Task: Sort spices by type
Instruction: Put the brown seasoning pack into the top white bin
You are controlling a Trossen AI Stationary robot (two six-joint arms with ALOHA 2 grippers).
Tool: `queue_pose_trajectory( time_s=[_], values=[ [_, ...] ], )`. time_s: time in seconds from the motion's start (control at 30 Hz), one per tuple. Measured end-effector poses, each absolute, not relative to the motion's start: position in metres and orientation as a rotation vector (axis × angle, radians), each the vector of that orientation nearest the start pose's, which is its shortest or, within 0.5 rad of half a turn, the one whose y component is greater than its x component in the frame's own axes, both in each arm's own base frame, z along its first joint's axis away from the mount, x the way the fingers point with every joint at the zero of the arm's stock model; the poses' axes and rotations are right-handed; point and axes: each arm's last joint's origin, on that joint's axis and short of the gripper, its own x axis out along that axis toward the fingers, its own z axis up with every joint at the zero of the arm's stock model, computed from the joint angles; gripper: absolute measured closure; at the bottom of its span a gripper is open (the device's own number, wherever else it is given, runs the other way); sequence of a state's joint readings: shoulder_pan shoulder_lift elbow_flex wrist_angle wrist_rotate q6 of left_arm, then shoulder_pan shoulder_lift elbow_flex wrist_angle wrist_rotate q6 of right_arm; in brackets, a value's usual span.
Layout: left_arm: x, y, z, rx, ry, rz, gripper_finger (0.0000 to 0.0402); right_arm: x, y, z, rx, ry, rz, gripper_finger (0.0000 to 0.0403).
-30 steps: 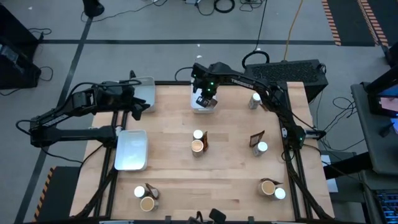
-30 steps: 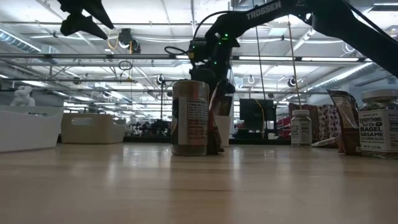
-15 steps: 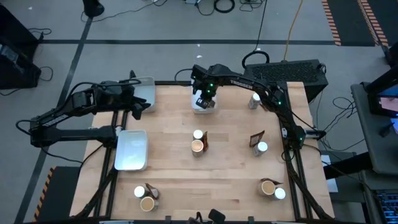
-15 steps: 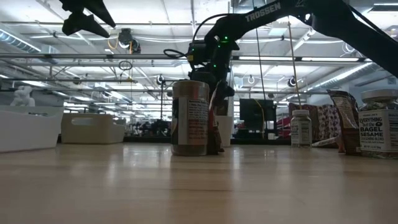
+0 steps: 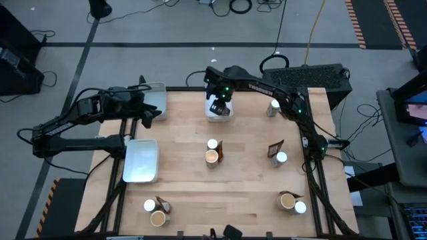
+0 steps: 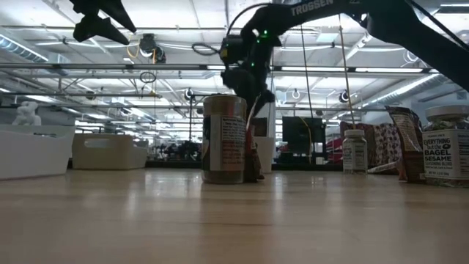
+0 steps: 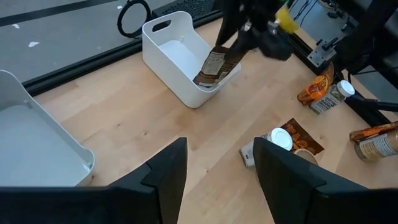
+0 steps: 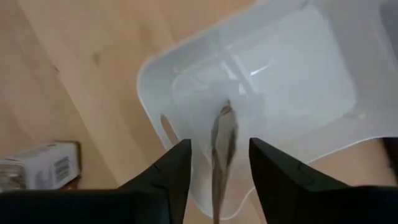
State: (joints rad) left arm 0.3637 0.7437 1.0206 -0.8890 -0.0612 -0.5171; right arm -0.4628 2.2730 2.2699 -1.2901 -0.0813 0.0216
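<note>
Low view: jar [image 6: 446, 145] reads "EVERYTHING BAGEL SESAME".

The right gripper [image 5: 219, 107] hangs over the small white plastic bin [image 5: 212, 115] at the table's far edge, where a dark brown rectangular packet [image 7: 214, 67] leans inside on the bin's wall. The left gripper [image 5: 148, 113] hovers above the table's left edge, between two larger pale rectangular trays [image 5: 141, 160]. Jars and packets stand in small clusters across the pale wooden table [image 5: 247, 180], one at its centre [image 5: 213, 152].
</note>
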Motion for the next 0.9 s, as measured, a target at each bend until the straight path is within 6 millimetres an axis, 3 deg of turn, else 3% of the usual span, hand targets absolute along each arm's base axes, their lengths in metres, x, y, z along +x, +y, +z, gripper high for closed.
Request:
queue_pose_trajectory(
  time_s=[0.17, 0.5, 0.67, 0.9],
  values=[
    [0.115, 0.046, 0.351, -0.586, 0.491, 0.562, 0.0212, 0.403, -0.208, 0.303, 0.377, 1.192, -0.365, 0.0248],
    [0.116, 0.047, 0.353, -0.571, 0.470, 0.578, 0.0212, 0.337, -0.221, 0.368, 0.432, 1.124, -0.476, 0.0248],
    [0.118, 0.047, 0.353, -0.568, 0.474, 0.579, 0.0212, 0.311, -0.202, 0.400, 0.362, 1.105, -0.436, 0.0248],
    [0.133, 0.053, 0.359, -0.459, 0.409, 0.511, 0.0212, 0.283, -0.156, 0.441, 0.286, 1.041, -0.312, 0.0248]
  ],
)
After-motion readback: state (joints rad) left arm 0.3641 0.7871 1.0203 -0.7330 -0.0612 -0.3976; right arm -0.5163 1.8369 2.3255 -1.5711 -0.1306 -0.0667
